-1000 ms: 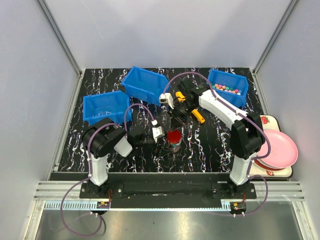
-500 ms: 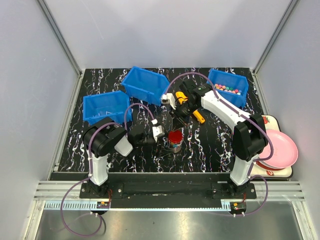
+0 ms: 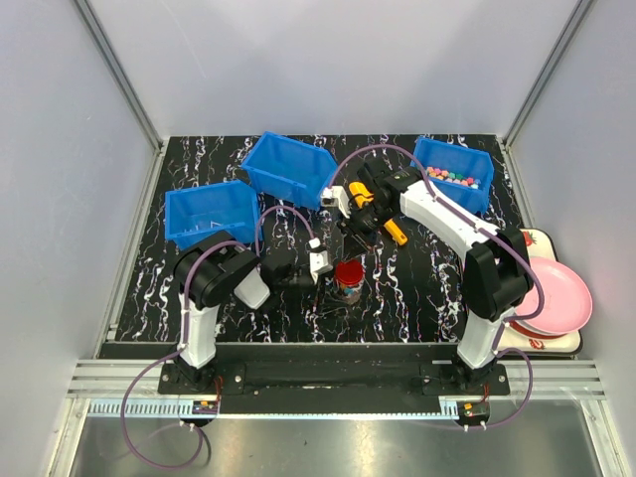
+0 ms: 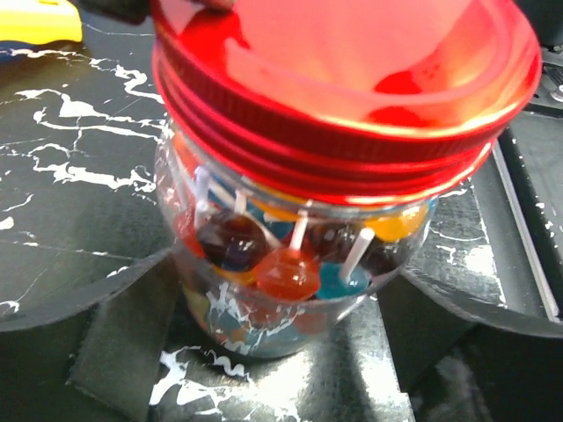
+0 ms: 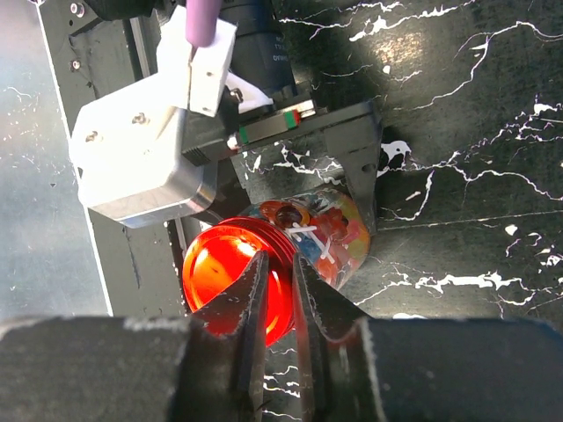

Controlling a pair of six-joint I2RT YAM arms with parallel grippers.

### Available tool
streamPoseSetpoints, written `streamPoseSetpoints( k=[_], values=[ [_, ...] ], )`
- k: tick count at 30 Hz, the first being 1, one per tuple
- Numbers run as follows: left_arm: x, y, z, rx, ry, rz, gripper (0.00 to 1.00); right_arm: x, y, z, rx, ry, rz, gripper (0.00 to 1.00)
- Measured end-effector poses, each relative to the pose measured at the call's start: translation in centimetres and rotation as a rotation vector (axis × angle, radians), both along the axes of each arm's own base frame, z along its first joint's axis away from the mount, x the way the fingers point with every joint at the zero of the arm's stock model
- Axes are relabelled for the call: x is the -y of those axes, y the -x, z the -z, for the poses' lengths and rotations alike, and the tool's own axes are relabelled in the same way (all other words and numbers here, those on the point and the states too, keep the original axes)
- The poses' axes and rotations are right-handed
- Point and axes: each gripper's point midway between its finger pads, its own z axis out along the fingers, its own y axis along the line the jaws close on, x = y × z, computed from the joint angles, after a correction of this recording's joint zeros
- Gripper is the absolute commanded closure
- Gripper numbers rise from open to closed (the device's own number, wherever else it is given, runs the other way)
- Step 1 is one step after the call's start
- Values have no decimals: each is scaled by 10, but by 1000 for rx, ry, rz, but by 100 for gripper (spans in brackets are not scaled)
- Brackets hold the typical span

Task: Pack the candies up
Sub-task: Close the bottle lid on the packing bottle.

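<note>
- Since before, left gripper [image 4: 281, 347] shifted right, open around one jar [image 4: 230, 309] of candies [image 4: 286, 272].
- One red lid [image 5: 220, 274] lay beneath right gripper [image 5: 280, 260], jaws narrow.
- We counted three blue bins [image 3: 288, 164].

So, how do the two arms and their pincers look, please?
Both the left arm and right arm have white links, black joints and a looping purple cable. The left pincer and right pincer have dark flat fingers; the left one's housing is white.
</note>
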Motion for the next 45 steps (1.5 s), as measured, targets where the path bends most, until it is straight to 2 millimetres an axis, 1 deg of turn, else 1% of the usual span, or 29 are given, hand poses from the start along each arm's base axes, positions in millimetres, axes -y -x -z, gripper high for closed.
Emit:
streamPoseSetpoints(
  k=[2, 7, 15, 18, 19, 20, 21, 24, 26, 31, 34, 38, 41, 43, 45],
  values=[
    [1, 0, 0, 1, 0, 0, 29, 0, 1, 0, -2, 1, 1, 79],
    [1, 1, 0, 9, 1, 8, 42, 1, 2, 0, 3, -1, 2, 79],
    [2, 2, 0, 9, 2, 13, 41, 7, 5, -1, 35, 10, 7, 79],
    [3, 3, 0, 10, 2, 17, 43, 11, 7, -1, 42, 18, 8, 79],
    [3, 3, 0, 13, 2, 18, 45, 12, 7, -1, 47, 21, 9, 79],
    [3, 4, 0, 15, 2, 19, 51, 13, 8, -1, 51, 22, 9, 79],
    [3, 4, 0, 16, 1, 20, 61, 14, 9, -2, 57, 25, 10, 79],
    [4, 4, 0, 19, 1, 22, 67, 20, 11, -2, 79, 38, 11, 80],
    [4, 5, 0, 20, 1, 23, 68, 24, 13, -1, 90, 46, 11, 80],
    [4, 4, 0, 23, 1, 24, 76, 29, 16, -1, 112, 51, 14, 83],
    [4, 5, 0, 24, 1, 24, 78, 34, 19, -2, 122, 59, 19, 84],
    [4, 4, 0, 23, 1, 22, 78, 44, 28, -3, 112, 89, 24, 83],
    [4, 0, 0, 26, 0, 9, 79, 51, 36, -5, 95, 112, 25, 83],
    [4, -2, 0, 26, -1, 0, 79, 53, 38, -8, 94, 121, 27, 82],
    [4, -3, 0, 27, -2, -3, 79, 51, 35, -15, 106, 114, 28, 81]
  ],
)
